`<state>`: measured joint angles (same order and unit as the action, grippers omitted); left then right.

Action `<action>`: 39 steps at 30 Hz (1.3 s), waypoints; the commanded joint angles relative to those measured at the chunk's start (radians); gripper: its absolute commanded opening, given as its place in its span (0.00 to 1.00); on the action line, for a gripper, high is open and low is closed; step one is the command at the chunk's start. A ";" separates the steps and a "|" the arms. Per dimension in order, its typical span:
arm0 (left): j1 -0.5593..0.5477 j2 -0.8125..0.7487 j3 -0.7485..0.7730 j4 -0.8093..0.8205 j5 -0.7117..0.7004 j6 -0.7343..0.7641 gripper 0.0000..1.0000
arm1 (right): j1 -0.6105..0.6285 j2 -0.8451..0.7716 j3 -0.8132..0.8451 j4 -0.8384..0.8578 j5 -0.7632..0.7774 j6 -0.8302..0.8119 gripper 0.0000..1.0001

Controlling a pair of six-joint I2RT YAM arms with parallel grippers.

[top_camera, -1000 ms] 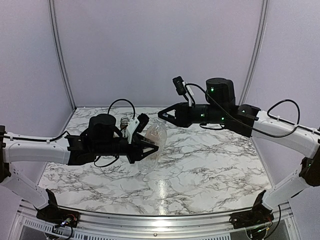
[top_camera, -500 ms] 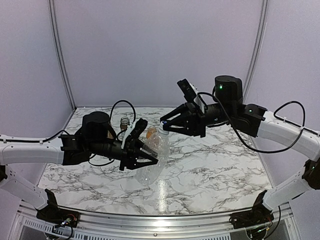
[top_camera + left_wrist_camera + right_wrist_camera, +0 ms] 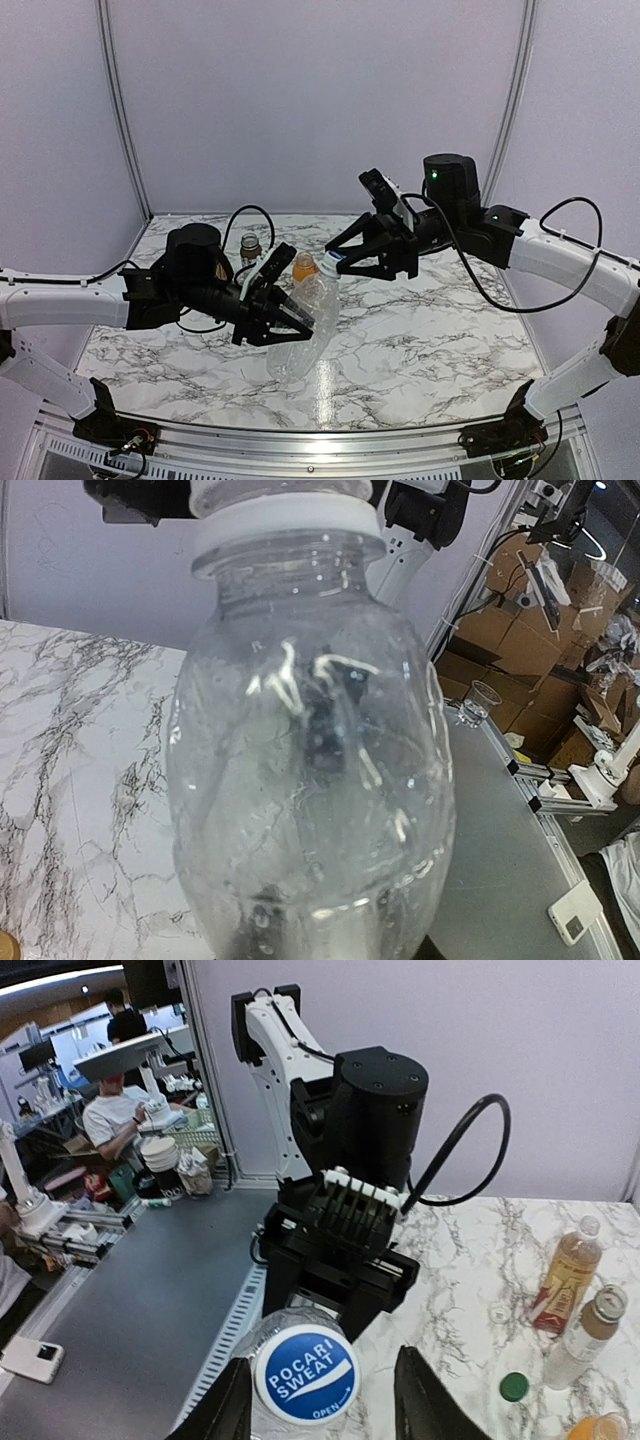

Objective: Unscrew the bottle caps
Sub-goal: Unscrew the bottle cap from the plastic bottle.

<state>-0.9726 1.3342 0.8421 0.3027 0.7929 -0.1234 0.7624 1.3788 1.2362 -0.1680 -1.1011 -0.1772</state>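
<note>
Unscrewing, tall clear bottle (image 3: 310, 780): lining up.
Left gripper (image 3: 303, 322) clamps it (tilted); right gripper (image 3: 333, 262) fingers spread astride white-and-blue cap (image 3: 305, 1377), gaps showing. Next: close, twist.

we see even, soft overhead light, a white glare streak on the marble table (image 3: 430, 330), bright glints on the clear bottle (image 3: 310, 780), our wrist views bowed at the edges
</note>
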 commanded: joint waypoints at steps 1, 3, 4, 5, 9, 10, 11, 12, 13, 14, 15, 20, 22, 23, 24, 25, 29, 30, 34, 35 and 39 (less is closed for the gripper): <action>0.011 0.019 0.014 0.052 -0.032 0.008 0.30 | -0.017 0.003 0.026 -0.008 0.124 0.065 0.48; 0.013 0.030 0.017 0.049 -0.063 0.007 0.30 | -0.015 -0.002 0.028 0.002 0.154 0.105 0.59; 0.014 0.034 0.017 0.049 -0.079 0.007 0.30 | -0.015 -0.007 0.026 0.010 0.170 0.124 0.64; 0.014 0.039 0.018 0.049 -0.097 0.007 0.30 | -0.015 -0.012 0.025 0.017 0.182 0.143 0.70; 0.014 0.050 0.026 0.046 -0.178 0.002 0.30 | -0.012 -0.037 0.022 0.045 0.249 0.236 0.81; 0.014 0.053 0.027 0.046 -0.196 0.001 0.30 | -0.012 -0.041 0.023 0.052 0.281 0.272 0.82; 0.013 0.056 0.029 0.046 -0.214 -0.001 0.30 | -0.012 -0.044 0.027 0.052 0.317 0.302 0.82; 0.012 0.060 0.031 0.046 -0.231 -0.003 0.30 | -0.011 -0.044 0.033 0.048 0.358 0.332 0.82; 0.012 0.063 0.033 0.046 -0.254 -0.004 0.30 | -0.010 -0.043 0.043 0.037 0.404 0.364 0.83; 0.010 0.067 0.036 0.046 -0.270 -0.008 0.30 | -0.007 -0.041 0.055 0.026 0.459 0.392 0.83; 0.009 0.070 0.038 0.045 -0.288 -0.011 0.30 | -0.001 -0.041 0.060 0.020 0.509 0.423 0.83; 0.002 0.082 0.047 0.044 -0.365 -0.022 0.30 | 0.045 -0.032 0.073 0.002 0.709 0.502 0.82; -0.001 0.084 0.049 0.044 -0.399 -0.028 0.30 | 0.061 -0.019 0.086 -0.025 0.749 0.503 0.82; -0.003 0.082 0.048 0.044 -0.415 -0.030 0.30 | 0.067 -0.014 0.089 -0.035 0.760 0.503 0.81; -0.003 0.081 0.048 0.044 -0.430 -0.031 0.30 | 0.070 -0.008 0.090 -0.038 0.763 0.505 0.81; -0.004 0.079 0.046 0.044 -0.444 -0.031 0.30 | 0.072 -0.005 0.089 -0.040 0.759 0.507 0.80; -0.005 0.073 0.045 0.043 -0.473 -0.028 0.30 | 0.078 0.016 0.085 -0.042 0.754 0.510 0.78; -0.005 0.072 0.043 0.042 -0.477 -0.028 0.30 | 0.077 0.021 0.085 -0.042 0.751 0.510 0.77; -0.005 0.063 0.038 0.044 -0.500 -0.028 0.30 | 0.078 0.041 0.072 -0.005 0.691 0.525 0.70; -0.005 0.061 0.036 0.044 -0.506 -0.028 0.30 | 0.078 0.047 0.070 0.002 0.680 0.530 0.68; -0.005 0.051 0.026 0.043 -0.513 -0.025 0.30 | 0.078 0.061 0.066 0.021 0.651 0.538 0.57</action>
<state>-0.9737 1.4094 0.8520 0.3168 0.3042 -0.1501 0.8322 1.4288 1.2819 -0.1860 -0.4107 0.3367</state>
